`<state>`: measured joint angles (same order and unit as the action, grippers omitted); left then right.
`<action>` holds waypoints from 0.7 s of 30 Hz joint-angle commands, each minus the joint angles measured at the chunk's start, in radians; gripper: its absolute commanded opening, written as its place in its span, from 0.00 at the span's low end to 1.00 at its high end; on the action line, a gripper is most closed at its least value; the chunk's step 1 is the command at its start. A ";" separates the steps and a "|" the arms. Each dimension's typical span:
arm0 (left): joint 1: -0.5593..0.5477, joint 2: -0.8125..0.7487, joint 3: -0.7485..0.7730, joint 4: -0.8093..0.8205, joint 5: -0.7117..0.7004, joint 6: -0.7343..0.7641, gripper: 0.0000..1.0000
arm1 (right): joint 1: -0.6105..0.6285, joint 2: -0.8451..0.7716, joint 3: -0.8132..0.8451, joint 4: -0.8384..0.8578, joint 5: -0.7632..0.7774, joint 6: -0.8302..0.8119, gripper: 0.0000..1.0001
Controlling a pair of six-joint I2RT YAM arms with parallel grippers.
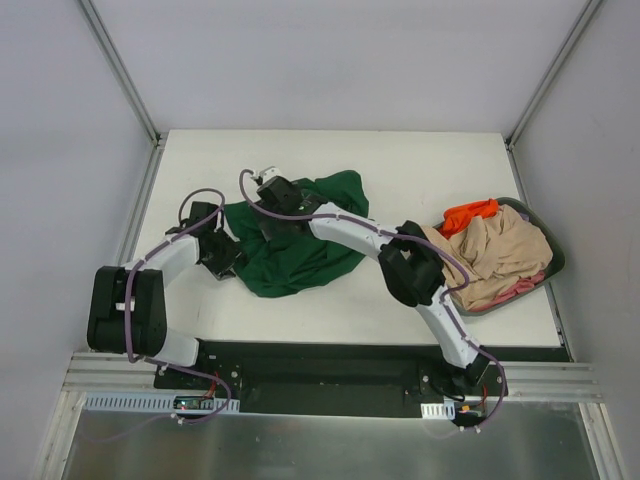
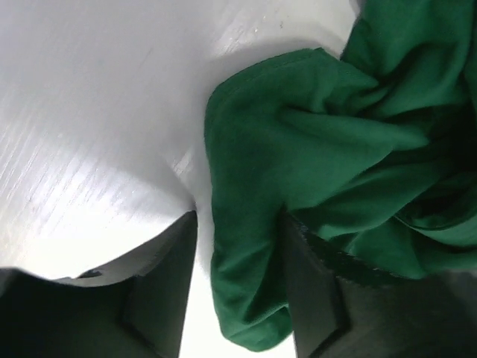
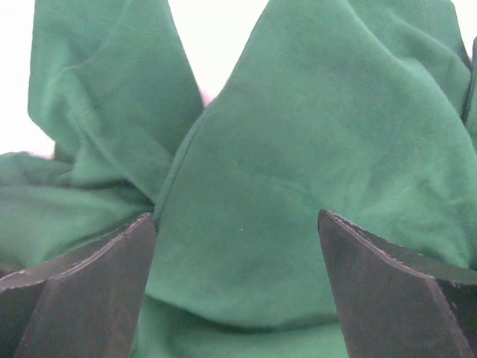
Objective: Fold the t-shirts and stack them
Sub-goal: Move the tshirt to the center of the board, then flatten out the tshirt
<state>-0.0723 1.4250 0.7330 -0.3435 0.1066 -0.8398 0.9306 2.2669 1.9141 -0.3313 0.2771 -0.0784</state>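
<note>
Straddling a rolled fold of the dark green, crumpled cloth t-shirt [image 1: 295, 262], the left gripper [image 2: 238, 220] is being held at the garment's left edge, its two dark fingers standing at a middling gap around the fold. A sliver of white is being shown between one finger and the cloth, so nothing is being clamped. The green shirt is being supported in a loose heap by the flat white table [image 1: 420, 170], left of centre. The right gripper [image 3: 237, 216] is being held over the heap's far part with its claw spread wide (green cloth is filling the whole space between the two dark fingers in the wrist view); whether its tips are touching the cloth cannot be told. At the table's right edge, the dark round rigid basket [image 1: 553, 255] is being filled by three more: a beige cloth t-shirt [image 1: 500, 250] is being draped across the top, an orange cloth t-shirt [image 1: 468, 213] is being bunched at the far side, and a pink cloth t-shirt [image 1: 510, 292] is being shown at the near rim
</note>
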 commanded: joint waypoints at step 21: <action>-0.004 -0.073 -0.040 0.009 0.050 0.051 0.00 | -0.009 -0.176 -0.254 0.225 0.200 -0.012 0.01</action>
<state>-0.0723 1.4117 0.7097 -0.3180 0.1722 -0.8005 0.9215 2.3093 1.7996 -0.2810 0.4343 -0.0624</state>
